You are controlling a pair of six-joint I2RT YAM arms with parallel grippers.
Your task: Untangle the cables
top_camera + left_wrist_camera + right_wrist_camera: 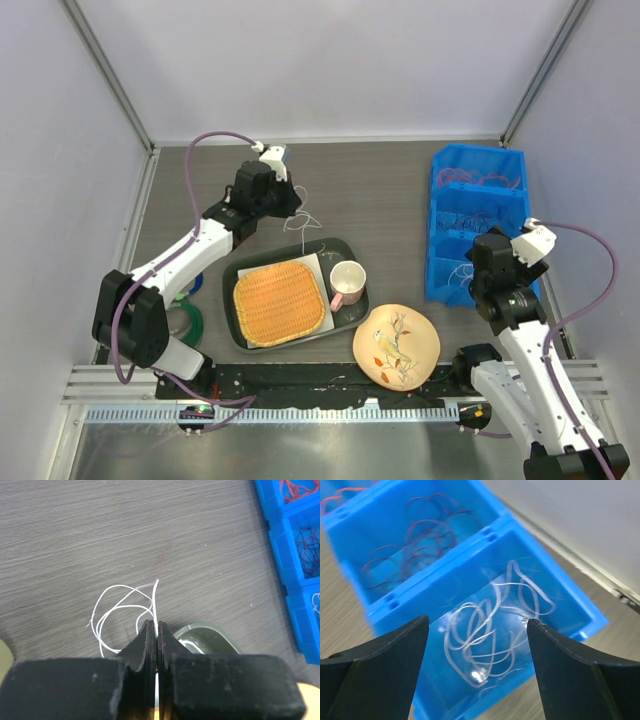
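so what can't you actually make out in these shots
- Left wrist: the held white cable below the pinch is hidden by the shut left tool.
- Right wrist: the binned white cables in the blue bin, under the open right tool, are blurred, so knots are unclear.
- Top external: the held white cable is too thin to trace, and the right tool's tips are hidden under its wrist.

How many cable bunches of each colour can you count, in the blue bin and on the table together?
Red-orange bunches: 1
Dark purplish bunches: 1
White bunches: 2 (bin bunch; table bunch, pinched in the left tool)
Total: 4
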